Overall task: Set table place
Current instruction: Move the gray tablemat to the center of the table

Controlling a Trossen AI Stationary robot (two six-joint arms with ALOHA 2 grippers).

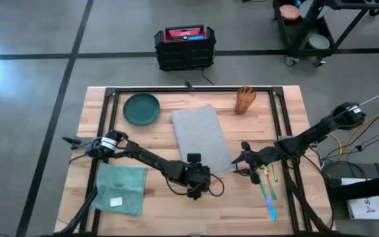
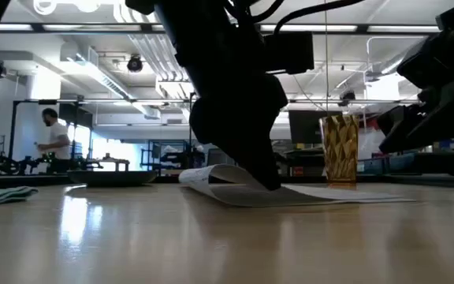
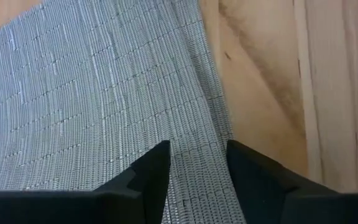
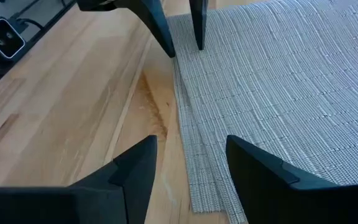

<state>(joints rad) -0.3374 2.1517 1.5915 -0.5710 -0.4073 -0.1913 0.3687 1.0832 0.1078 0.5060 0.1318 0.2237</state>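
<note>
The grey woven placemat (image 1: pixel 201 135) lies on the plank table (image 1: pixel 268 217), slanted, at the middle. My left gripper (image 1: pixel 199 174) stands at its near edge, open, fingers pointing down, with the mat's edge strip (image 3: pixel 199 155) between them. My right gripper (image 1: pixel 237 161) hovers open at the mat's near right corner (image 4: pixel 197 199), which shows below and between its fingers (image 4: pixel 191 155). In the low view it hangs above the tabletop and touches nothing. Left of my left gripper, part of the placemat (image 2: pixel 207 175) bulges up off the table. My left gripper comes from above, pointing down, and sets its two fingertips (image 4: pixel 199 42) on the placemat's near edge (image 4: pixel 178 65). One tip is right at the edge, the other a little way in on the mat. The mat stays on the table under them.
A dark green plate (image 1: pixel 141 108) sits at the far left and a golden ribbed cup (image 1: pixel 245 100) at the far right. A teal napkin (image 1: pixel 119 189) lies near left. Blue and green cutlery (image 1: pixel 268 194) lies near right. A person (image 2: pixel 53 138) stands in the room behind.
</note>
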